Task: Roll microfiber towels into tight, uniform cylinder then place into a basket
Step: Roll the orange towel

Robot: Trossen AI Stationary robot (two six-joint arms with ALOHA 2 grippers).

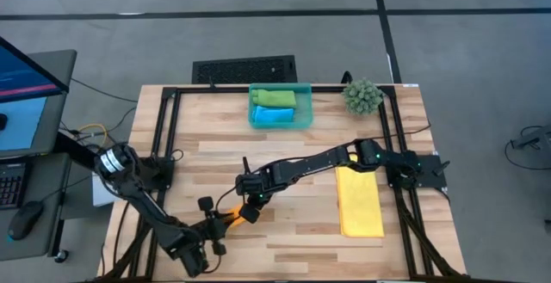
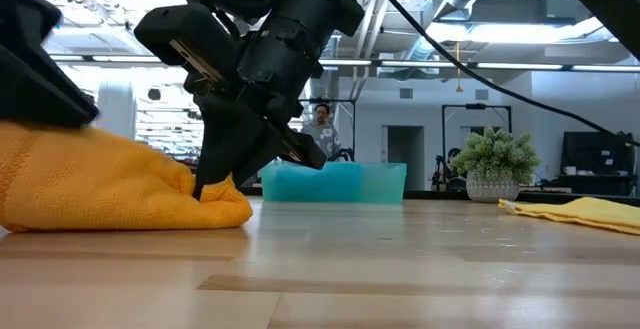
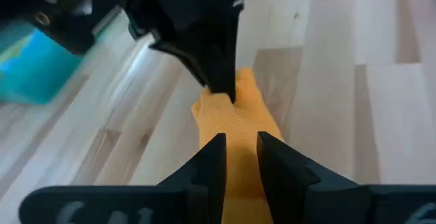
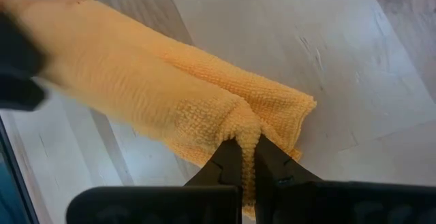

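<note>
**Orange towel held at both ends, roll in progress**

The work surface is a pale butcher-block wooden table (image 1: 284, 231) edged by a black frame, standing on a grey floor.

Nearest the front edge, the left gripper (image 3: 238, 157) is clenched on one end of the orange microfiber towel (image 4: 157, 94), its fingers (image 3: 212, 161) straddling the cloth. Just beyond, the right gripper (image 4: 246, 157) pinches the opposite end, jaws tight on a gathered fold. In my judgement the two holds keep the cloth taut so it can be wound evenly; it looks bunched and partly rolled, not yet a tidy cylinder.

To the right lies a flat yellow rectangular towel (image 1: 359, 201), apparently awaiting its turn.

At the far edge sits the translucent teal plastic basket (image 1: 305, 104), holding a rolled green towel (image 1: 273, 98) and a rolled blue towel (image 1: 272, 116). A spiky green plant ball (image 1: 362, 96) stands beside it.
</note>
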